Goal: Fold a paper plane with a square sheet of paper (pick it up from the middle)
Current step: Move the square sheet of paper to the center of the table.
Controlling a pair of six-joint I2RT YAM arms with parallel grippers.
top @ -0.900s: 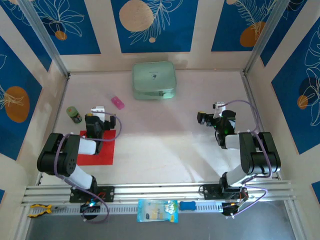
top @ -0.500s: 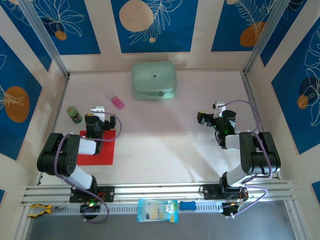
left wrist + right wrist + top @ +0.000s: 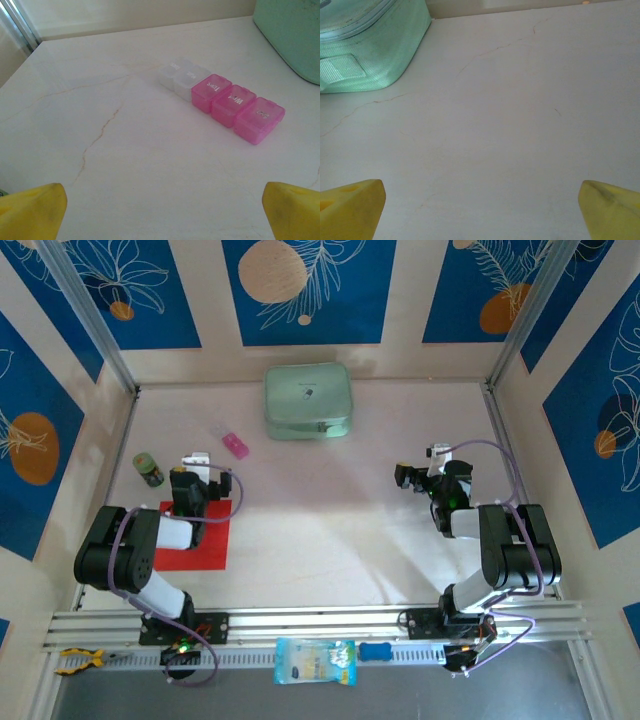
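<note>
The red square sheet of paper (image 3: 192,548) lies flat at the near left, partly under the left arm (image 3: 118,552). The left gripper (image 3: 190,483), fingers spread wide, sits over its far edge. The right gripper (image 3: 408,477), over on the right, is spread too. I think the left one should move nearer, go down on the middle and pinch softly. The arm hides some of the paper.

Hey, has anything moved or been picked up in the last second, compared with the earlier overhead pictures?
Nothing visibly changed. The left gripper and right gripper are both open and empty, in the same poses. The square sheet of paper lies flat under the left arm as before, and the pink pill organiser and pale green case have not shifted.
</note>
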